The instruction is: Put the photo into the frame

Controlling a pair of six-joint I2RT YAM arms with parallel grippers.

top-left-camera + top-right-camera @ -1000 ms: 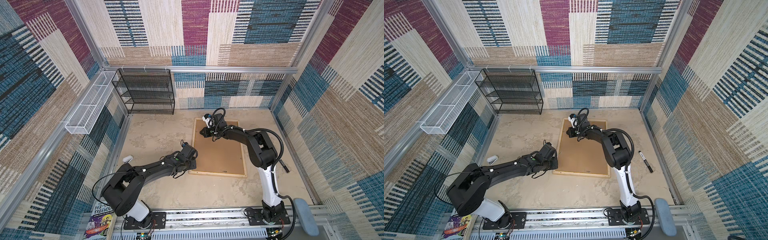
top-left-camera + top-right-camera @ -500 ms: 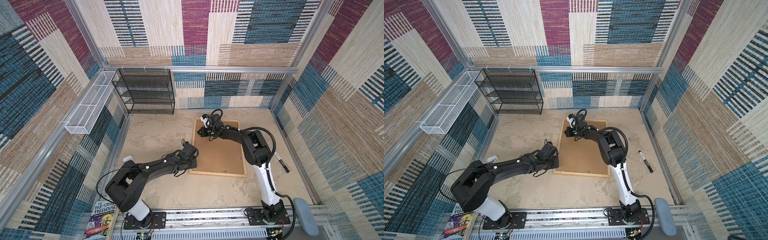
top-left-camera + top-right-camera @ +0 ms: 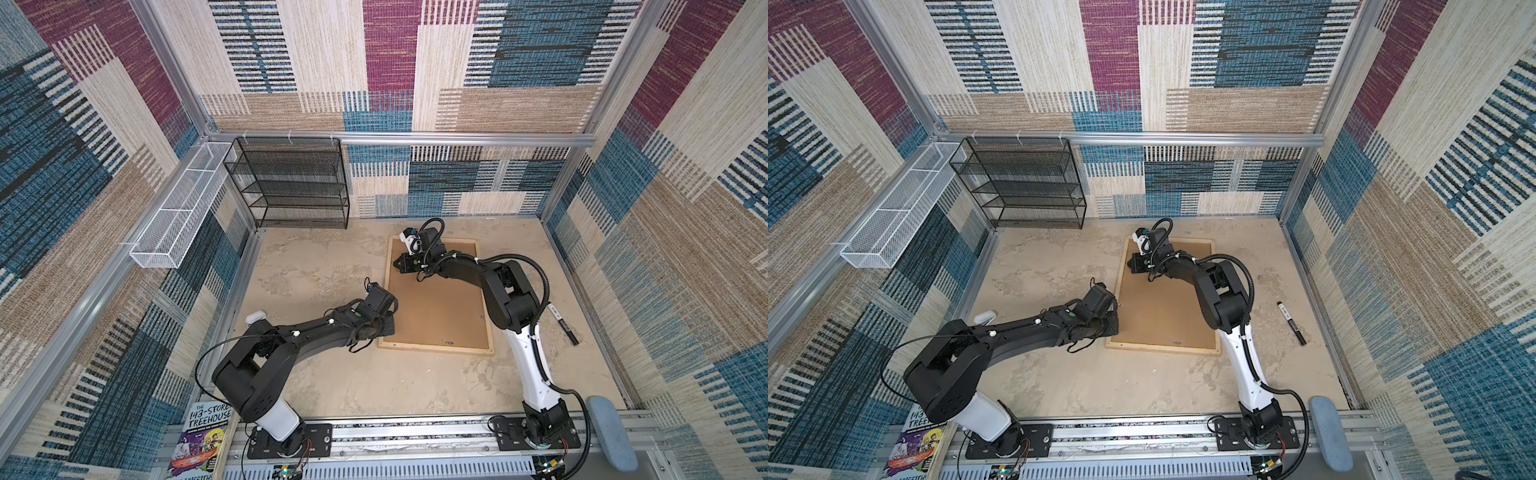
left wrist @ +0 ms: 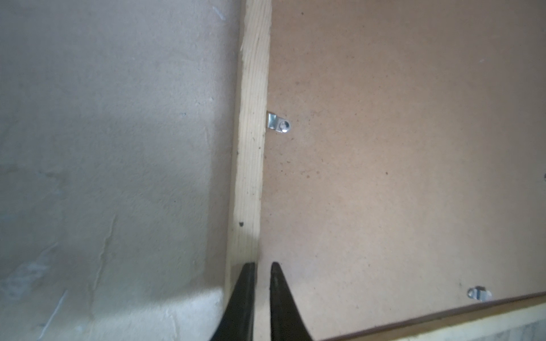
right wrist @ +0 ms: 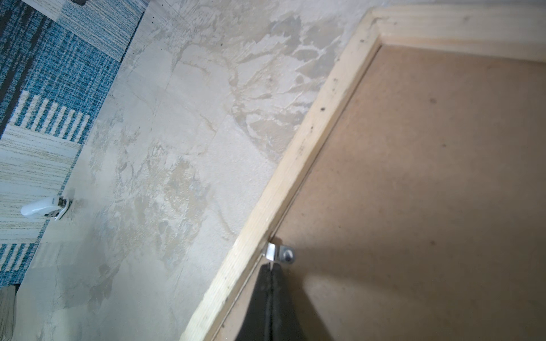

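- Pale natural-wood rectangular picture frame [image 3: 436,348]: lies flat, back upward, on the mottled beige table [image 3: 324,270], right of centre in both top views. A plain brown backing board [image 3: 440,307] fills its opening.
- Photo: not visible in any view. Whether it lies beneath the backing board cannot be told.
- Right gripper [image 5: 271,267]: jaws pressed together with nothing between them. The tips touch a small silver metal retaining tab [image 5: 279,254] on the frame's long strip, near the far corner.
- Left gripper [image 4: 262,264]: jaws a narrow slit apart, holding nothing. The tips sit at the seam between that same strip and the board, near the front corner. A second silver tab [image 4: 279,126] sits further along the strip.
- Probable step: working the tabs that retain the board.
- Hazard, slip: the closed tips meet the tab on a thin edge and may skid off, scoring the board.
- Hazard, sliding: a sideways push on the tab may shift the light frame across the table unless the left gripper pins it.
- Hazard, premature lift: raising the board with any tab engaged would drag the frame up with it.
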